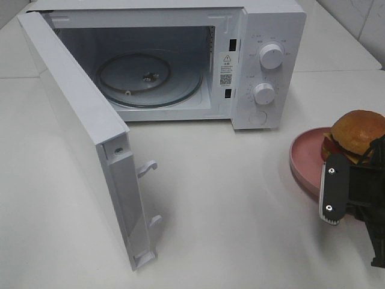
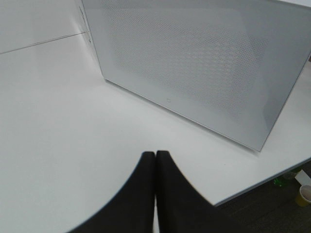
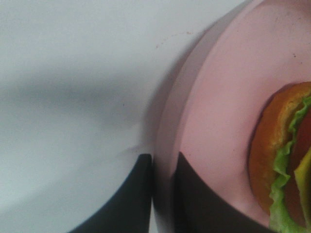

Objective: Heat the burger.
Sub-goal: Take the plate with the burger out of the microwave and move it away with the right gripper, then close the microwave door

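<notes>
Glossy-bunned burger on smooth matt pink plate.

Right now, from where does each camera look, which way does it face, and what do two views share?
Exterior high: above the table, looking down at the open microwave, plate and burger; right claw shows.
Left wrist: on the left arm, facing the microwave door's outside; left claw shut.
Right wrist: on the right arm, facing the plate rim; claw fingers straddle it.
Shared: plate and burger, exterior and right wrist.

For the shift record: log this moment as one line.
microwave: door open, empty | burger: on pink plate | right claw: straddling plate rim | left claw: shut, empty
</notes>
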